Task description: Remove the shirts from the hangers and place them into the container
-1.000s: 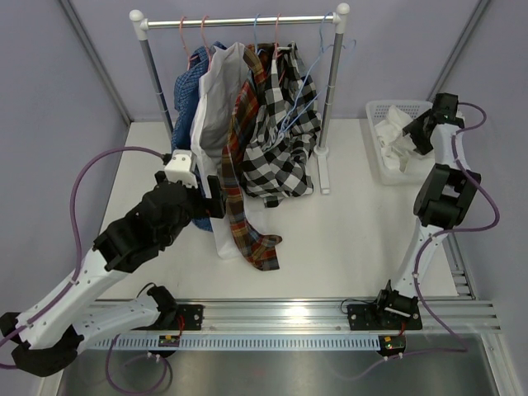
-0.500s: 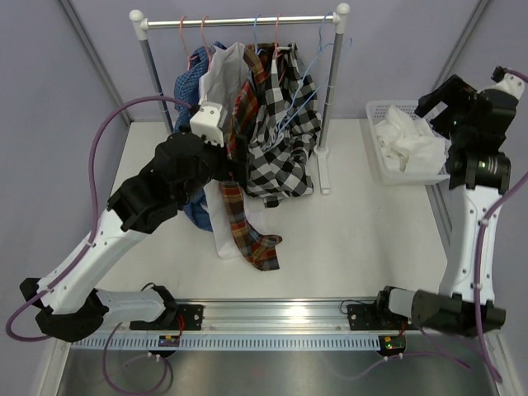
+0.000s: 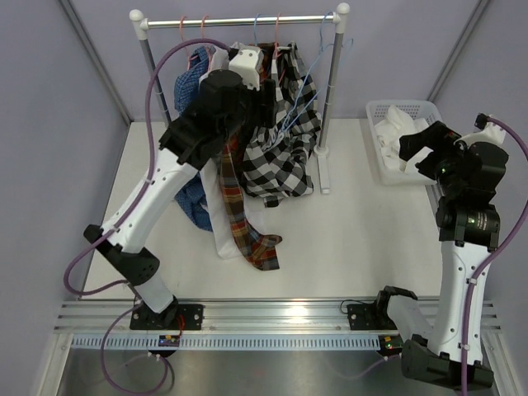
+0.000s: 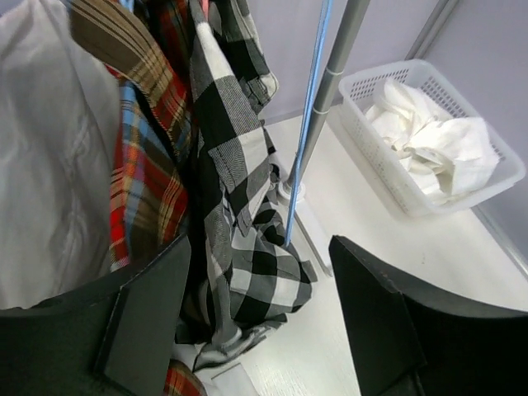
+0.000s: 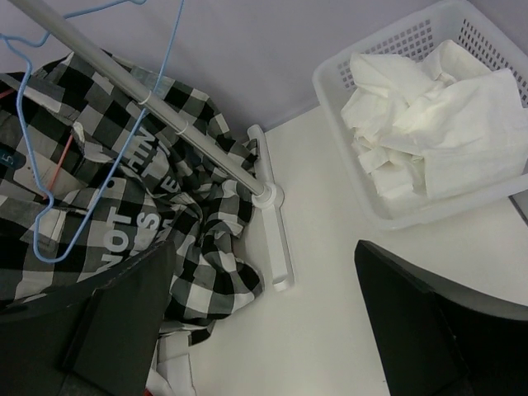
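On the rack hang a blue checked shirt (image 3: 190, 78), a white shirt (image 4: 49, 165), a red-orange plaid shirt (image 3: 239, 214) and a black-and-white checked shirt (image 3: 285, 157). Pink hangers (image 3: 183, 33) and light blue hangers (image 3: 301, 91) hook over the rail. My left gripper (image 3: 266, 87) is high at the shirts' shoulders, open, with the checked shirt (image 4: 239, 247) showing beyond its fingers and nothing clamped. One white shirt (image 5: 429, 140) lies crumpled in the container (image 3: 375, 144) at the right. My right gripper (image 3: 417, 150) hovers open and empty high up near the container.
The rack's rail (image 3: 239, 22) spans the back, with its right post (image 3: 330, 107) and foot (image 5: 276, 239) between the shirts and the container. The plaid shirt's tail trails on the white table (image 3: 355, 239). An empty blue hanger (image 5: 49, 206) dangles by the post.
My left arm has swung up from the white shirt's hem to the rail. My right gripper has opened, left the white shirt in the container and drawn back toward the near side.
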{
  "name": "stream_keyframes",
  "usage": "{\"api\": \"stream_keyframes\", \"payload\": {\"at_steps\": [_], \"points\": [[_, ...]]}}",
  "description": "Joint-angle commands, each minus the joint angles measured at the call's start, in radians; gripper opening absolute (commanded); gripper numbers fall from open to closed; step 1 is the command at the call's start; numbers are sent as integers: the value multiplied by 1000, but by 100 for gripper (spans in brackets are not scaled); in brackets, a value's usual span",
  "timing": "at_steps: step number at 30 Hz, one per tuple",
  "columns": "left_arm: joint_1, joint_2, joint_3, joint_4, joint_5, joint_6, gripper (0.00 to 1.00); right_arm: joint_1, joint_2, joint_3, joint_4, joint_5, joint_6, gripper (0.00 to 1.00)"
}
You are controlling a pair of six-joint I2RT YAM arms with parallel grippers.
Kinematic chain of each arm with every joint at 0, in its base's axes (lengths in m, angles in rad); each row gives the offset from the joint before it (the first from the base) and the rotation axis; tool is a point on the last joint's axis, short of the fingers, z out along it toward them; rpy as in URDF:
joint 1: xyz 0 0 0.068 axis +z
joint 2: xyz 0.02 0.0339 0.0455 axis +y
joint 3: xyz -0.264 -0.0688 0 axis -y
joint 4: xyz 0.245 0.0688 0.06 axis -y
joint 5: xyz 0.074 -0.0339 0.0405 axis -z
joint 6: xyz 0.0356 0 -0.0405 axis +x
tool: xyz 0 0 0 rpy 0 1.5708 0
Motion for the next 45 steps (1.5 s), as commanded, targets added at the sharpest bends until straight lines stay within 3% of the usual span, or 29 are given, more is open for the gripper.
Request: {"api": "stream_keyframes", "payload": {"at_steps": [1,13,23,34,45], "points": [[9,70,74,10,51,28,68,2,-28,-40,38,-83,15,99],[51,205,107,12,-93,72,65,37,-56,-98,52,-97,2,99],[49,115,118,24,-58,108,68,37,-64,-120,61,-105,3,99],[74,125,49,22,-49,122,68,39,-62,-124,64,-117,6,99],[78,168,49,22,40,69,58,39,-68,-141,54,-123,8,100]]}}
